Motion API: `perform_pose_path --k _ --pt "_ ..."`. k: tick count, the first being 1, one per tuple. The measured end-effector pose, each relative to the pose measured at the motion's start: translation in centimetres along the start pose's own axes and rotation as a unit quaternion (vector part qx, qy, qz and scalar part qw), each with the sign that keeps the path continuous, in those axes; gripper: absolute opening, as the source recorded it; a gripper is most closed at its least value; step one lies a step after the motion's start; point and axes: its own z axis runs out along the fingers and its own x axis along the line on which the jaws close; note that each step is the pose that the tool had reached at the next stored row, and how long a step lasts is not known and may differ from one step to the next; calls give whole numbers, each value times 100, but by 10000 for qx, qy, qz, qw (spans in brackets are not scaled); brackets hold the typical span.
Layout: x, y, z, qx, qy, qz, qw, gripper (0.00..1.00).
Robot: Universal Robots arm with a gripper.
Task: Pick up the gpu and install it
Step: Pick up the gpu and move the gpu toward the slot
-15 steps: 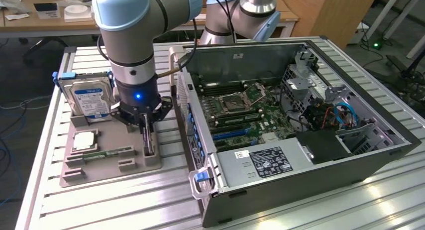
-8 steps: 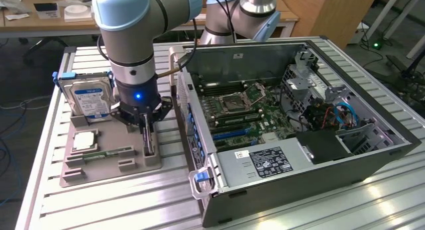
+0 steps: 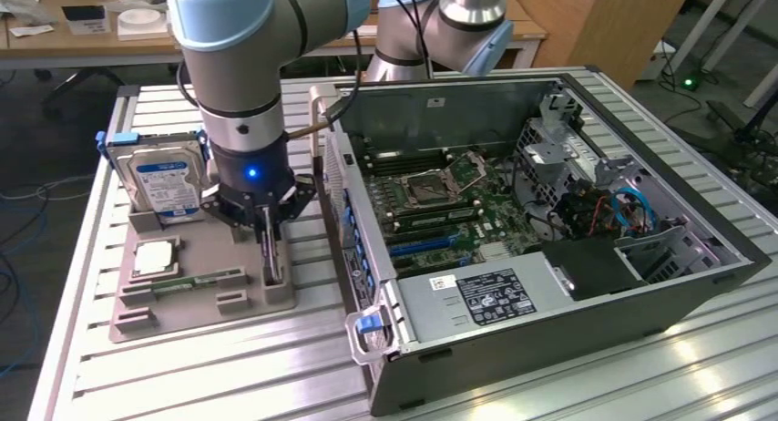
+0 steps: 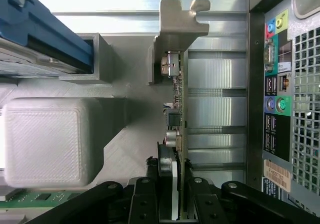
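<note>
Wrist view shows you the hand (image 4: 175,156) opening around the edge of the gpu (image 4: 178,103), which stands on edge in the grey holder (image 4: 125,139) beside the computer case (image 3: 547,211). By your pictures it is being let go: lifting and installing remain.

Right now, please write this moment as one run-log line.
phase: pick | gripper: opening around gpu | gpu: on edge at gray tray | installed: no
</note>
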Motion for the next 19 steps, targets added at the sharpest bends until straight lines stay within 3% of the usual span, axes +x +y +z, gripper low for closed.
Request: perform_pose_path --k 4,19 --pt "-1 4 -142 -1 0 0 10000 28" --pt "-12 27 -826 -1 0 0 10000 28"
